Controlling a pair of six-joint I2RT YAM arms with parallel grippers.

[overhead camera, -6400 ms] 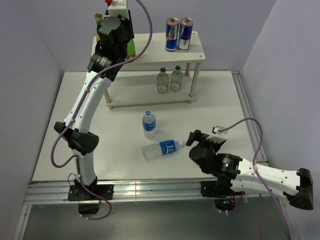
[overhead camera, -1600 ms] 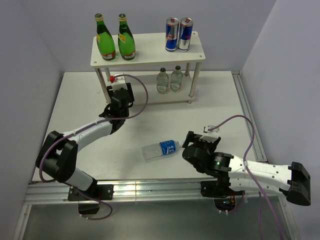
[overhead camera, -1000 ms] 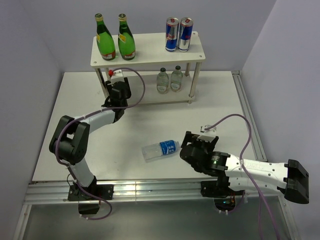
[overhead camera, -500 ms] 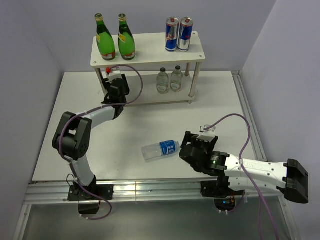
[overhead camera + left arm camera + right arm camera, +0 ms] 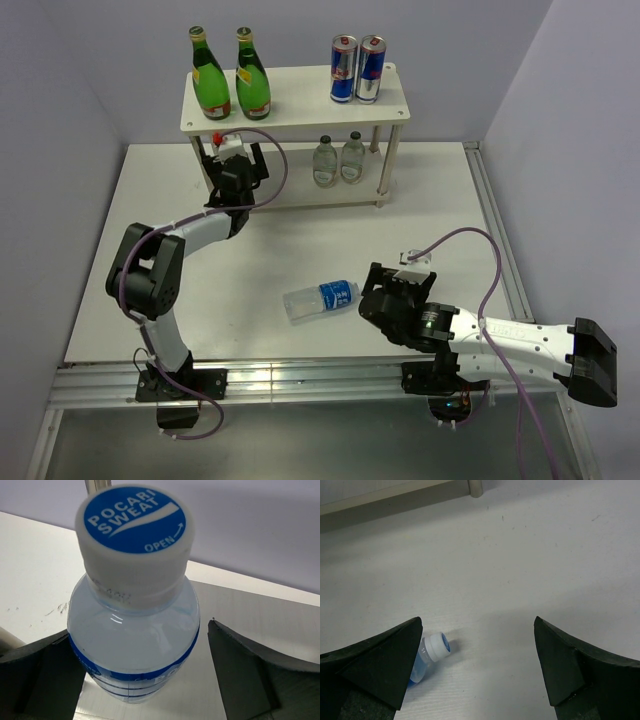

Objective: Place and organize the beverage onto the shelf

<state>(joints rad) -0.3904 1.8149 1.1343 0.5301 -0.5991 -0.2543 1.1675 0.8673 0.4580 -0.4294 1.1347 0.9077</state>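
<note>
The shelf (image 5: 300, 104) stands at the back of the table, with two green bottles (image 5: 231, 85) on its top board and two clear pale bottles (image 5: 338, 160) on the lower one. My left gripper (image 5: 237, 160) reaches under the top board at the left end. It is open around an upright blue-capped bottle (image 5: 134, 600), which stands free on the lower board (image 5: 260, 605). A second blue-label bottle (image 5: 320, 299) lies on its side on the table. My right gripper (image 5: 372, 290) is open just right of its cap (image 5: 439, 647) and holds nothing.
Two blue-and-silver cans (image 5: 357, 68) stand at the right end of the top board. A shelf leg (image 5: 97, 484) rises just behind the upright bottle, and another leg (image 5: 475, 487) shows far ahead of the right gripper. Walls close in on both sides.
My left jaws have opened and let go of the upright blue-capped bottle on the lower board. Before that the arm carried it in under the top board. The right arm has hardly moved.
</note>
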